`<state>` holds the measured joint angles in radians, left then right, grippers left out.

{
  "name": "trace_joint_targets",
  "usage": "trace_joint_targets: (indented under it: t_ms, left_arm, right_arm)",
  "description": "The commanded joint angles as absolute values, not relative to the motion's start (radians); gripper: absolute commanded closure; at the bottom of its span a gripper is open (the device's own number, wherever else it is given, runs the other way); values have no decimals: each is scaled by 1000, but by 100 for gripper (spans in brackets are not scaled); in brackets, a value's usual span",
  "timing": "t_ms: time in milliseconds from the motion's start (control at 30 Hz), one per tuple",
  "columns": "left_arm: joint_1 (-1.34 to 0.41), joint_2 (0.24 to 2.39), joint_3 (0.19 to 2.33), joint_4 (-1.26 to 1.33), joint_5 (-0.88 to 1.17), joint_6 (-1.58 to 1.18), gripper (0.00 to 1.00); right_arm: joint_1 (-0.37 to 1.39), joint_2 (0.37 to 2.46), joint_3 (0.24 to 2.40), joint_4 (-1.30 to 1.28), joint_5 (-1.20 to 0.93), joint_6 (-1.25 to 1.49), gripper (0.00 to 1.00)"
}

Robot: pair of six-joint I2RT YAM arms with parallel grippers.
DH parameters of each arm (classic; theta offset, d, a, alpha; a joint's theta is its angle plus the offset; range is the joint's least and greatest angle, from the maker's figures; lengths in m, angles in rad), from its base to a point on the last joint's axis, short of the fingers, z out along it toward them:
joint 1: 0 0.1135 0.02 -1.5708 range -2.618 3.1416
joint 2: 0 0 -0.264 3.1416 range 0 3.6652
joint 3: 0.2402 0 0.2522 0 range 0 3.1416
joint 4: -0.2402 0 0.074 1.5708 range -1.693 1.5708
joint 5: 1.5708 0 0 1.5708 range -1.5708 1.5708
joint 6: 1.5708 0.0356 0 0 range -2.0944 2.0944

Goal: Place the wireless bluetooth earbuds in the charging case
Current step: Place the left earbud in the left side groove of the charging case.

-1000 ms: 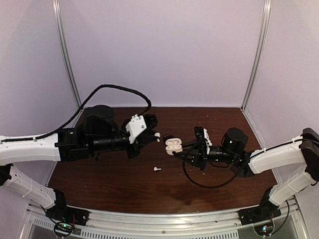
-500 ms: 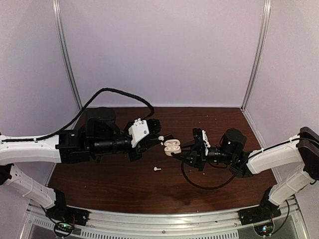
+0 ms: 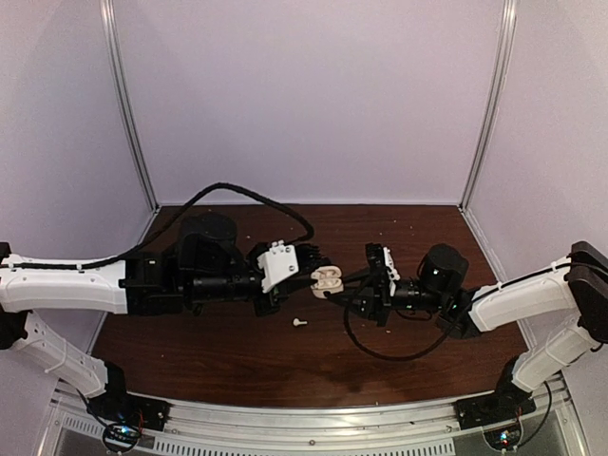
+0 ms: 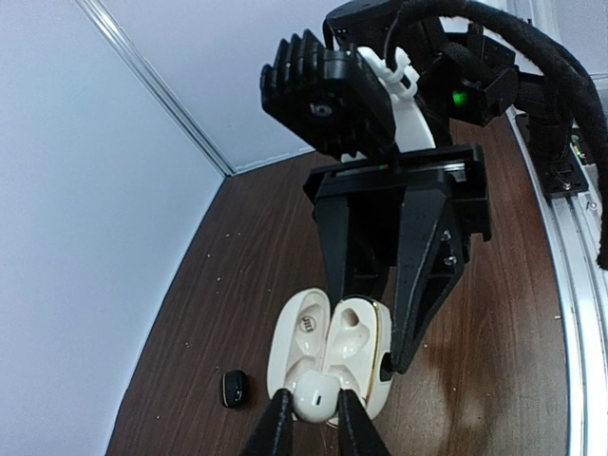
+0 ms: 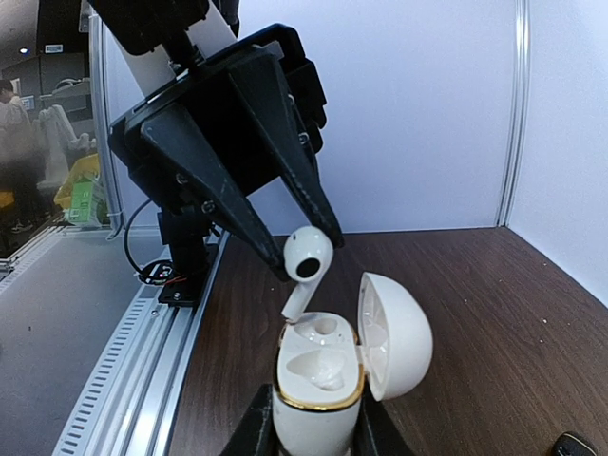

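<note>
from above, the left gripper (image 3: 312, 270) and the right gripper (image 3: 342, 288) meet nose to nose over the dark wooden table (image 3: 237, 361). the charging case (image 3: 328, 279) sits between them. a second white earbud (image 3: 299, 323) lies loose on the table just nearer the bases, probably waiting its turn.

in the left wrist view, the left gripper's jaws are nearly closed. they pinch a glossy white earbud (image 4: 313, 394) by its rounded head, right at the open mouth of the case. the case is a smooth cream pebble with a thin gold rim, and its lid (image 4: 302, 328) is swung back. gripping the head likely leaves the short stem free to go in first. a stubby black object (image 4: 235, 388) rests on the table, off to one side.

in the right wrist view, the right gripper's jaws are clamped round the lower body of the case. they hold it upright, so its two moulded wells face the incoming bud. the stem points down at one well with its tip at the rim. whether it touches cannot be told.
</note>
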<state>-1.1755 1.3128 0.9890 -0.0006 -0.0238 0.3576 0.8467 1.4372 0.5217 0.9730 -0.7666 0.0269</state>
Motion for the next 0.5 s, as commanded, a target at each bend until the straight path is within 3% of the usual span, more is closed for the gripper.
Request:
trace_joint_targets:
  t_ms: [0,467]
  left_arm:
    - [-1181,1326,1017,31,-41,381,83]
    - [-1183,1346,1014,20,-70,414,83]
  right_arm:
    - [853,1434,548,999,-796,47,100]
    - [854,1439,554,1022,-811,77,100]
